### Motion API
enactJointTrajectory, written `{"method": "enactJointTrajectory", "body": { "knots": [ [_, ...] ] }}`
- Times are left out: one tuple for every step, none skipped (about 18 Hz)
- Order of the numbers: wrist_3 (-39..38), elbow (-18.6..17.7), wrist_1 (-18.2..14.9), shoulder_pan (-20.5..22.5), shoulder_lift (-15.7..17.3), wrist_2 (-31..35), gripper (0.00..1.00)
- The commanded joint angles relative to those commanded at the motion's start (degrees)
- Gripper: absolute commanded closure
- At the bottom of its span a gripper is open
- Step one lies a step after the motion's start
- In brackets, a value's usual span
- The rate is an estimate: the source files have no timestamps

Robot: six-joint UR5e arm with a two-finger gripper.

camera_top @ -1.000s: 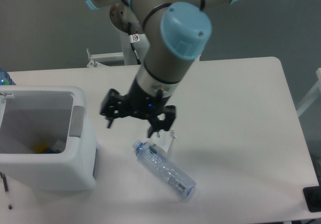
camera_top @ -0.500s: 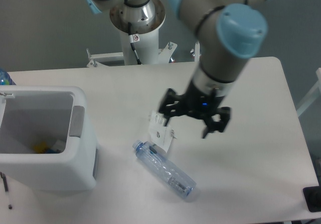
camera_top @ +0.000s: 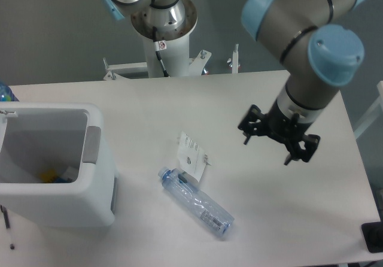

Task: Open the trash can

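The large white boxy plastic trash can sat at the lower left of the frame, its top open, interior showing. The black two-finger gripper hovered at right centre, fingers spread and empty, well apart from it; the bin lay leftward.

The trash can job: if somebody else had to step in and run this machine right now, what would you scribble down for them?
Gripper: open, holding nothing, hovering over the right side of the table, far from the bin.
Trash can: at the table's left edge. Its top is open; you can see inside, where some small items lie at the bottom. The grey push tab is on its right rim.
Also there: a clear plastic bottle lying on its side mid-table, with a small white tag beside its cap end.
Done: the can appears open.
Left: probably nothing beyond confirming that.
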Motion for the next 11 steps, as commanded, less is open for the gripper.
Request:
{"method": "enactJointTrajectory", "body": {
  "knots": [
    [0.26, -0.26, 1.32, 0.52, -0.62, 0.0, 0.0],
    [0.52, -1.22, 3.77, 1.23, -0.88, 1.83, 0.0],
    [1.13, -2.1, 4.92, 1.23, -0.89, 3.5, 0.0],
    [1.84, -3.15, 5.45, 1.23, -0.8, 4.56, 0.0],
    [2.37, -3.51, 6.07, 1.15, -0.8, 4.66, 0.0],
    [2.55, -3.6, 6.95, 1.14, -0.8, 4.66, 0.0],
    [2.63, -3.6, 7.3, 1.23, -0.8, 4.83, 0.0],
    [3.24, -3.6, 7.22, 1.23, -0.8, 4.83, 0.0],
    [5.69, -3.87, 7.22, 1.23, -0.45, 5.1, 0.0],
    [7.89, -4.3, 7.22, 1.15, -0.36, 5.97, 0.0],
    [9.3, -4.83, 7.22, 1.06, -0.18, 7.2, 0.0]
  ]
}}
